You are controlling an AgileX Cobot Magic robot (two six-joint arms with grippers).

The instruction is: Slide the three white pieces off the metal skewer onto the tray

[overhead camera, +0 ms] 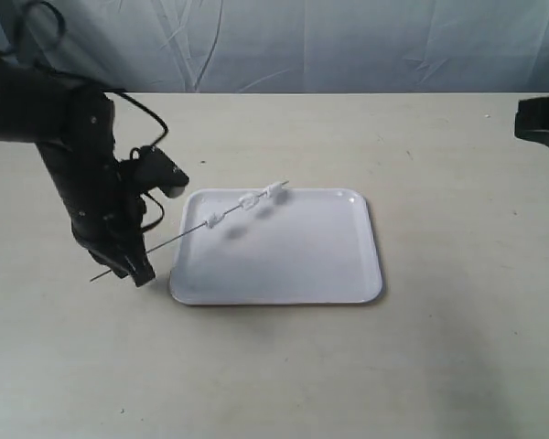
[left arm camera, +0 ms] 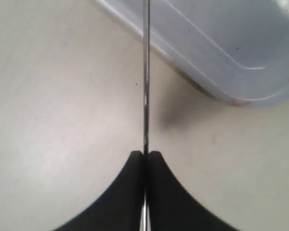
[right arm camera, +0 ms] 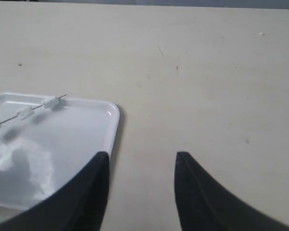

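Note:
My left gripper (overhead camera: 137, 267) is shut on one end of the thin metal skewer (overhead camera: 178, 238), left of the white tray (overhead camera: 348, 274). The rod slants up over the tray's far left part, held in the air. Three white pieces sit threaded on its far half: one (overhead camera: 214, 219) nearest the gripper, one (overhead camera: 249, 201) in the middle, one (overhead camera: 274, 190) near the tip. In the left wrist view the skewer (left arm camera: 145, 72) runs straight out from the closed fingertips (left arm camera: 146, 153). My right gripper (right arm camera: 140, 156) is open above the bare table, right of the tray (right arm camera: 113, 125); the pieces (right arm camera: 50, 101) show there too.
The tan table (overhead camera: 457, 201) spreads around the tray. A wrinkled grey-blue cloth (overhead camera: 348, 41) hangs behind it. The right arm (overhead camera: 542, 119) shows only at the far right edge of the exterior view.

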